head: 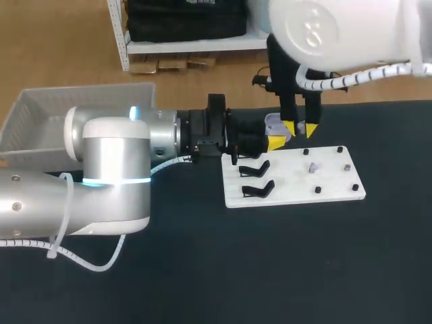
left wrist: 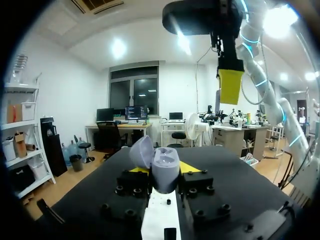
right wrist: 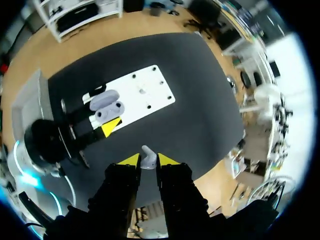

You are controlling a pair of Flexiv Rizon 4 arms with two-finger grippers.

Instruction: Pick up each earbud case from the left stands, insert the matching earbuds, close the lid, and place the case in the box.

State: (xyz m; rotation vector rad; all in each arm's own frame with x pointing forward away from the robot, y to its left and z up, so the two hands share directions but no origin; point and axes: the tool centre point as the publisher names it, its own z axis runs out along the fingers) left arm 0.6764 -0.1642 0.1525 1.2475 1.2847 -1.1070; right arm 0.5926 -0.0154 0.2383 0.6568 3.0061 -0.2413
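Lavender earbud case (right wrist: 106, 107) is sitting lid-open in the left end effector (left wrist: 162, 171), whose fingers are clamping its lower shell from both sides. The right end effector (right wrist: 146, 161), nearly closed, is pinching a white earbud (right wrist: 146, 154) just above the case. Both parts are likely light, rigid and slick: grip the earbud by its stem and the case below the hinge. The white stand board (head: 297, 179) is lying just beside both end effectors, the box (head: 40, 111) well behind the left one, across open surface (head: 270, 270)

Head looks down; 2 wrist views share case (left wrist: 163, 169).
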